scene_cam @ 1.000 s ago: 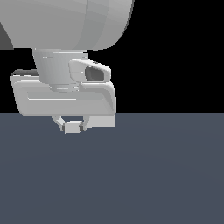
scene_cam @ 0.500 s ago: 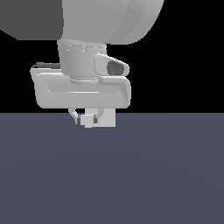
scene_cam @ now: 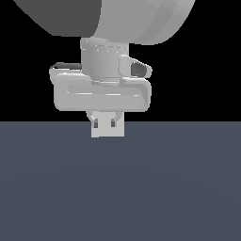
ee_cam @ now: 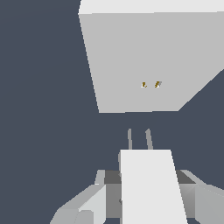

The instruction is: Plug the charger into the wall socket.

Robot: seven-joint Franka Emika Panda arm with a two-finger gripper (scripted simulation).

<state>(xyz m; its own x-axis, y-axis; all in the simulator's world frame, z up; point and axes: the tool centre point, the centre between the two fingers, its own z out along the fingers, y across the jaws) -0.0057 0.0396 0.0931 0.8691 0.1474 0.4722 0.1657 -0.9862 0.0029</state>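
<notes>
End effector (scene_cam: pixel 107 123) farther right than before — charger (ee_cam: pixel 151 186) prongs short of socket (ee_cam: pixel 148 61).

No readable text, labels, brands or numbers in either view; all surfaces are plain.

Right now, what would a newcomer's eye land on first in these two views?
In the wrist view, the wall socket fills the upper right of the frame as a big pale plate with two small holes at its centre. The charger sits clamped in the gripper, its two prongs aimed at the plate but not yet touching it. In the exterior view, the bulky arm hangs over the dark floor.
</notes>
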